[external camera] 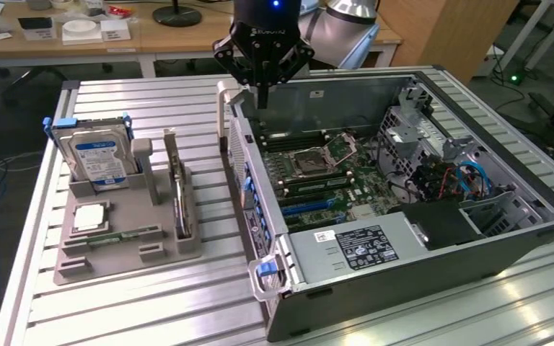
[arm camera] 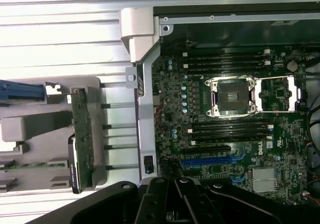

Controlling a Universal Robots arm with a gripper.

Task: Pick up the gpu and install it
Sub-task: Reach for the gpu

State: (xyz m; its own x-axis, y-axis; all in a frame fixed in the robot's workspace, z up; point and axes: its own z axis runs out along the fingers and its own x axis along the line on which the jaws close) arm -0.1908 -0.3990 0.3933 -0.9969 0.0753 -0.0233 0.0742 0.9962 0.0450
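The gpu (external camera: 176, 184) (arm camera: 82, 139) stands on edge in a slot of the grey holder tray (external camera: 113, 249), to the exterior view's left of the open computer case (external camera: 402, 267). A hard drive (external camera: 99, 155) stands upright in the tray, further left. The gripper (external camera: 260, 99) (arm camera: 175, 191) hangs above the case's far left corner, over the motherboard (external camera: 325, 173), fingers pressed together on nothing.

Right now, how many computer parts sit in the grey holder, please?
4: hard drive upright, gpu on edge beside it, processor chip and memory stick lying flat; more may be hidden.
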